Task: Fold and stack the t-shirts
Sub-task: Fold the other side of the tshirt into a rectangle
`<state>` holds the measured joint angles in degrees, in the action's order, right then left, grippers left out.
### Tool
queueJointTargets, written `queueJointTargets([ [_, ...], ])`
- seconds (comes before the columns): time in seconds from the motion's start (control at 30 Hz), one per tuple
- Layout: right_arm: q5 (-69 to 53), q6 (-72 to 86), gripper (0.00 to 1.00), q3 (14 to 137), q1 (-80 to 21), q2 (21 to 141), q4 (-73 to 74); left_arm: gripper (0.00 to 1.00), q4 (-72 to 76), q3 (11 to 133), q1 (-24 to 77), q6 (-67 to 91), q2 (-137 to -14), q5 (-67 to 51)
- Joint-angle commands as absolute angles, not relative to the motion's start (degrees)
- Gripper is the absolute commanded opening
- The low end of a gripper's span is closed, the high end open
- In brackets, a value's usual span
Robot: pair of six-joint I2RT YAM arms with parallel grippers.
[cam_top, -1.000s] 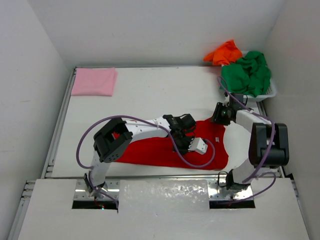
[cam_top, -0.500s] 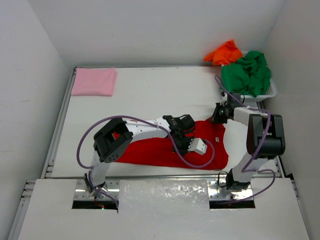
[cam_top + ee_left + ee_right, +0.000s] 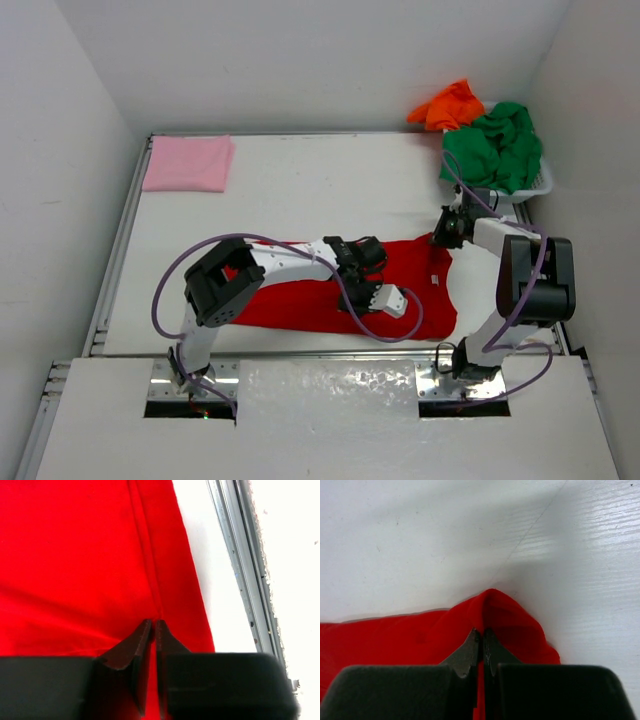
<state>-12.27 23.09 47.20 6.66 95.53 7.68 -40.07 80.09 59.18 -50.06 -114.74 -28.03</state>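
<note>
The bright red t-shirt (image 3: 300,300) lies spread across the near middle of the table. My left gripper (image 3: 362,272) is down on its middle, shut on a raised ridge of the red cloth (image 3: 100,555); the pinch is plain in the left wrist view at the left gripper (image 3: 154,623). My right gripper (image 3: 441,237) is at the shirt's far right corner and is shut on a peaked fold of red cloth (image 3: 510,615), with the jaws together at the right gripper (image 3: 481,633). A folded light pink t-shirt (image 3: 188,163) lies at the far left.
A white mesh basket (image 3: 538,185) at the far right holds a crumpled green t-shirt (image 3: 495,145), with an orange t-shirt (image 3: 448,103) at its back edge. A metal rail (image 3: 240,565) runs along the table's near edge, close to the red cloth's hem.
My right gripper has closed on the red t-shirt's far right corner. The left arm has shifted slightly left and nearer, still pinching the cloth, and the shirt's far edge now reaches further left.
</note>
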Motion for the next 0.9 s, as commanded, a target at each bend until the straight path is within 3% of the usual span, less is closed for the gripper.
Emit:
queueJointTargets([
  [0.0,-12.9,22.8,0.00,48.5,6.9,95.1,5.4,0.08,-38.2,80.3,59.9,-49.0,-112.1,-28.0],
  [0.07,-13.4,22.2,0.09,48.7,6.9,95.1,5.7,0.25,-37.9,81.0,59.9,-48.6,-112.1,-27.3],
  [0.23,-14.6,21.1,0.32,50.1,6.9,94.7,8.9,0.46,-39.2,83.5,59.9,-47.1,-112.1,-27.2],
  [0.27,-14.6,20.6,0.37,50.3,6.9,93.8,9.3,0.47,-40.0,85.1,59.9,-46.7,-111.8,-27.4],
  [0.4,-12.3,19.6,0.43,51.9,6.9,89.7,13.6,0.48,-43.0,90.9,59.1,-44.7,-110.4,-28.8],
  [0.6,-6.0,21.1,0.47,50.0,6.9,80.6,24.4,0.50,-44.7,94.8,54.5,-41.5,-106.4,-33.0],
  [0.8,-7.2,23.6,0.41,41.3,6.9,69.5,28.9,0.47,-31.7,86.6,46.0,-30.2,-106.8,-24.4],
  [0.87,-8.3,23.6,0.34,38.8,6.9,66.6,29.4,0.47,-28.4,86.0,45.6,-28.8,-108.6,-21.1],
])
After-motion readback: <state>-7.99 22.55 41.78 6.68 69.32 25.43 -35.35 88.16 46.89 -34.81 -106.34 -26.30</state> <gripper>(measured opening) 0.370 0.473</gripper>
